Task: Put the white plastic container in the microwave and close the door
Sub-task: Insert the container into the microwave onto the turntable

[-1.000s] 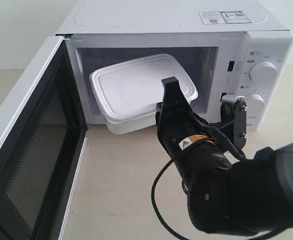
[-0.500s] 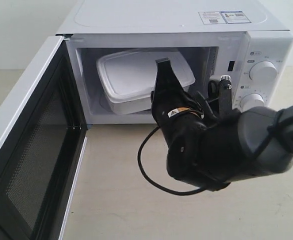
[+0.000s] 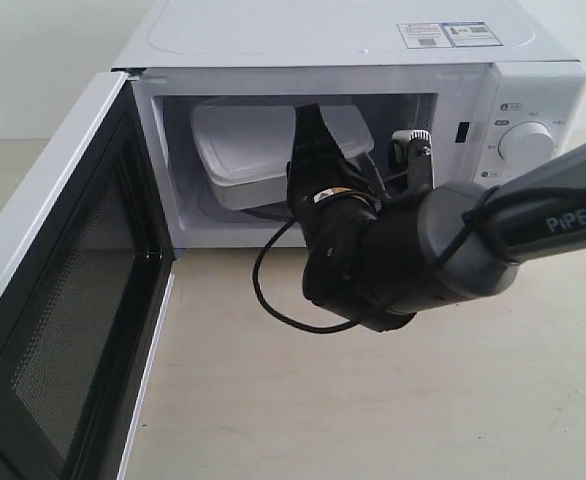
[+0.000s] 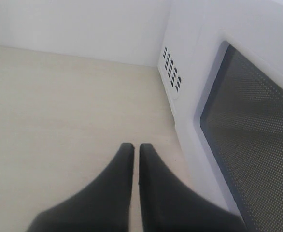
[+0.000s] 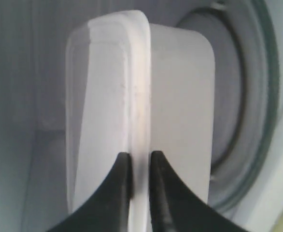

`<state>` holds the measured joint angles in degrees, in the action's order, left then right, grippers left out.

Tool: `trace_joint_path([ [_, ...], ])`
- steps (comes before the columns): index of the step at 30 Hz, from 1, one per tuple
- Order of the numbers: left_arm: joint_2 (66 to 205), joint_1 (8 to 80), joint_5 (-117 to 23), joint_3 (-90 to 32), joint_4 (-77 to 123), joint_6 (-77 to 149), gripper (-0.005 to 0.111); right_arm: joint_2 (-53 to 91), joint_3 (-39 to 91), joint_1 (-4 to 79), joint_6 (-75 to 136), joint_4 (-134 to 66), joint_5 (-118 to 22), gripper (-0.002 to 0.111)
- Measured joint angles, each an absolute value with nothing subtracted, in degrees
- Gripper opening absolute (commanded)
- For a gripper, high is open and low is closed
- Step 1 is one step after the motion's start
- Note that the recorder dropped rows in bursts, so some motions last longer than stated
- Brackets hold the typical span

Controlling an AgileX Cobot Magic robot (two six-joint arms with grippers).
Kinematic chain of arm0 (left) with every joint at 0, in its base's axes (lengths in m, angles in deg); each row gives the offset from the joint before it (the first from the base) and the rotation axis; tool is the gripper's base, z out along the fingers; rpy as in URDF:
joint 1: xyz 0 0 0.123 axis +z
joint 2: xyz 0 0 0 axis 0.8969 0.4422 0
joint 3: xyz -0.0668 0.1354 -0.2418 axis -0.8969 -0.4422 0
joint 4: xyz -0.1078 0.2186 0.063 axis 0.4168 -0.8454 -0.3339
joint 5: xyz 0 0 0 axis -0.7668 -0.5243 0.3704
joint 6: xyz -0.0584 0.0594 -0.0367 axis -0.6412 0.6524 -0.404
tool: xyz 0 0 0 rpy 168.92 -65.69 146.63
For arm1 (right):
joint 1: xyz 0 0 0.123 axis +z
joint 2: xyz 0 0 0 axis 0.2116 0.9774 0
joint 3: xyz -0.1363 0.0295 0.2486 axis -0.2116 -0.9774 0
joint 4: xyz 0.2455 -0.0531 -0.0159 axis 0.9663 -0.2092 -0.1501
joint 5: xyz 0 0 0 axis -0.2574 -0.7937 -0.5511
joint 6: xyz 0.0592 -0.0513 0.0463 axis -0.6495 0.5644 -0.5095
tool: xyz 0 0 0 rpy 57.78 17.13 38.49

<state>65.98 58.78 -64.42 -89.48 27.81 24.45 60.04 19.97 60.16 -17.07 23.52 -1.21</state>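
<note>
The white microwave (image 3: 333, 45) stands with its door (image 3: 48, 290) swung wide open to the left, black mesh inner face showing. The white plastic container (image 3: 248, 145) is inside the cavity, tilted, above the glass turntable (image 5: 250, 121). My right gripper (image 3: 308, 125) reaches into the cavity and is shut on the container's rim (image 5: 139, 96), one finger on each side. My left gripper (image 4: 135, 147) is shut and empty, low over the table beside the door's outer face (image 4: 250, 125); it does not show in the exterior view.
Two round knobs (image 3: 525, 142) sit on the control panel at the right, the lower one hidden behind my right arm. A black cable (image 3: 273, 290) loops under the arm. Beige tabletop (image 3: 273, 400) lies before the microwave.
My right gripper has carried the container from the cavity's mouth deeper into the microwave. The door has not moved.
</note>
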Motion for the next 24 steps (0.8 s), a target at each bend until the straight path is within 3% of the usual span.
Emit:
trace_joint_path([
  [24,65.98,58.78,-64.42,-89.48,27.81,24.45,0.004,64.71,26.27,58.36,-13.45,26.7,-1.2,0.0],
])
